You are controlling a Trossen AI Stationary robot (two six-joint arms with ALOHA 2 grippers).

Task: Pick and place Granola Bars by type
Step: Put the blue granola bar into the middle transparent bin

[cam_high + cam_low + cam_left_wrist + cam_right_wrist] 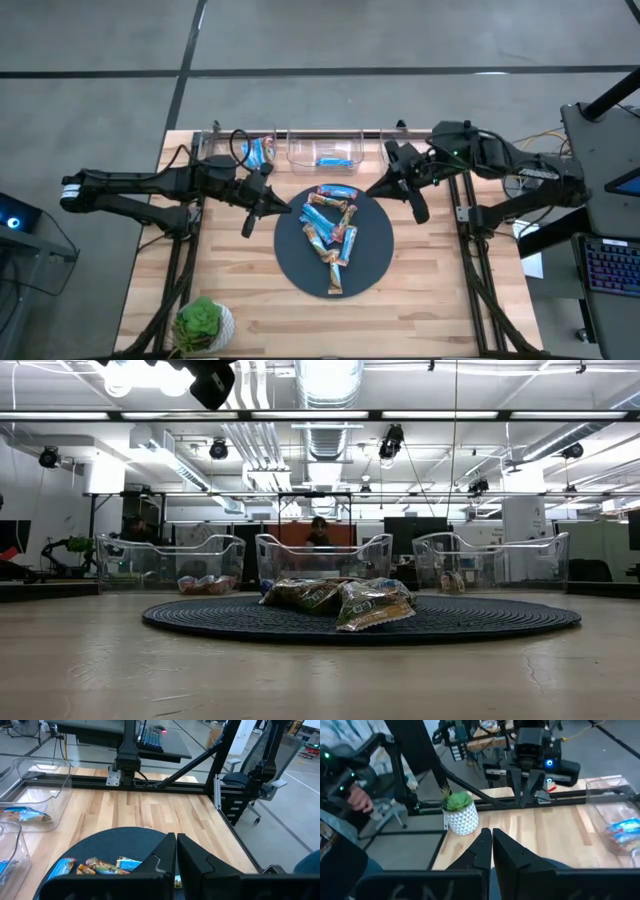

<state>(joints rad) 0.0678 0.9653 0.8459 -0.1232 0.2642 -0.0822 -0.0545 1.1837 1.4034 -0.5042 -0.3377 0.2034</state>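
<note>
Several granola bars [330, 235] in blue and brown-tan shiny wrappers lie heaped on a dark round mat [370, 270] in the middle of the table; the low view shows the heap [340, 602] resting on the mat [480, 618]. My left gripper [278, 208] hovers shut at the mat's left edge, above the bars [100, 866], its fingers [176, 845] empty. My right gripper [385, 185] hangs shut over the mat's far right edge and holds nothing [491, 837]. More bars lie in the clear bins at the far edge: several in the left bin [250, 152], a blue one in the middle bin [325, 152].
A third clear bin [395, 150] stands at the far right of the row. A small green plant in a white pot [205, 322] sits at the near left corner. A person's hand [357, 800] shows beyond the table's near side. A keyboard [610, 265] lies off the table's right.
</note>
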